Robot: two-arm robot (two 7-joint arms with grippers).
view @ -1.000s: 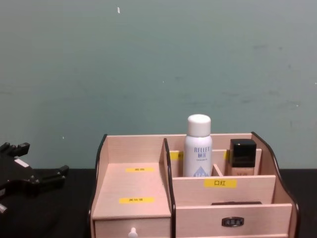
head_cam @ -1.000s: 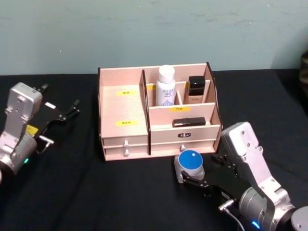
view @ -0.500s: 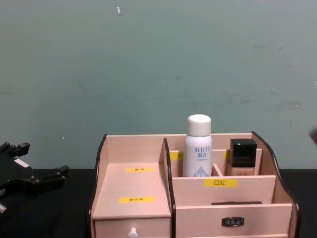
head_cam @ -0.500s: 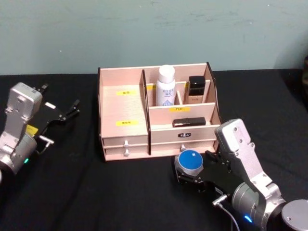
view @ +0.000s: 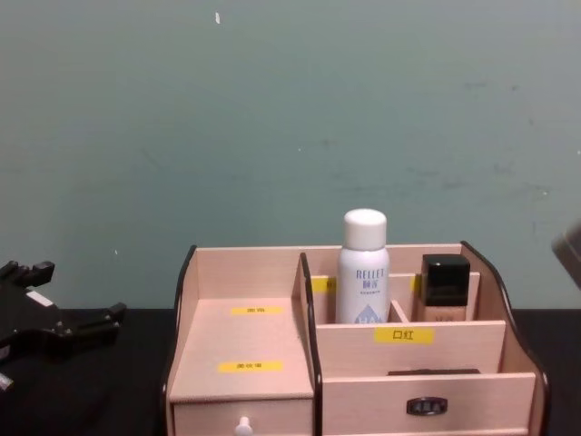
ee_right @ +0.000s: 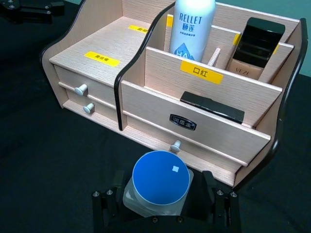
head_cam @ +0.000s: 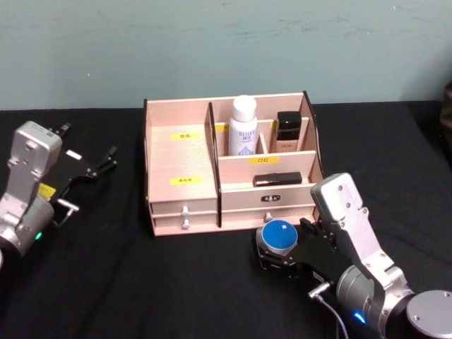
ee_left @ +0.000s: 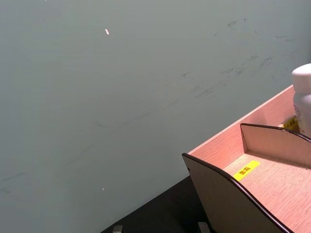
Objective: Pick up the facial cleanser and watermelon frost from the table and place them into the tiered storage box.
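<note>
The right end effector [ee_right: 161,196] is open around the blue-lidded jar [head_cam: 280,237], one jaw at each side, not pressing it yet, I judge. The jar stands upright on the bench [head_cam: 176,282], just before the wooden box [head_cam: 176,159], so it must go up and forward. The white bottle [head_cam: 244,131], marked "RELLET", already stands in a back compartment. A yellow label [ee_right: 201,72] reads "口红". The left end effector [head_cam: 88,180] is open, parked far left.

a black table [head_cam: 176,282] carries the tiered storage box [head_cam: 180,159], which stands just beyond the right end effector [head_cam: 281,256]. the watermelon frost [head_cam: 280,238] stands on the table inside that end effector's open reach, near the box's drawers.
</note>
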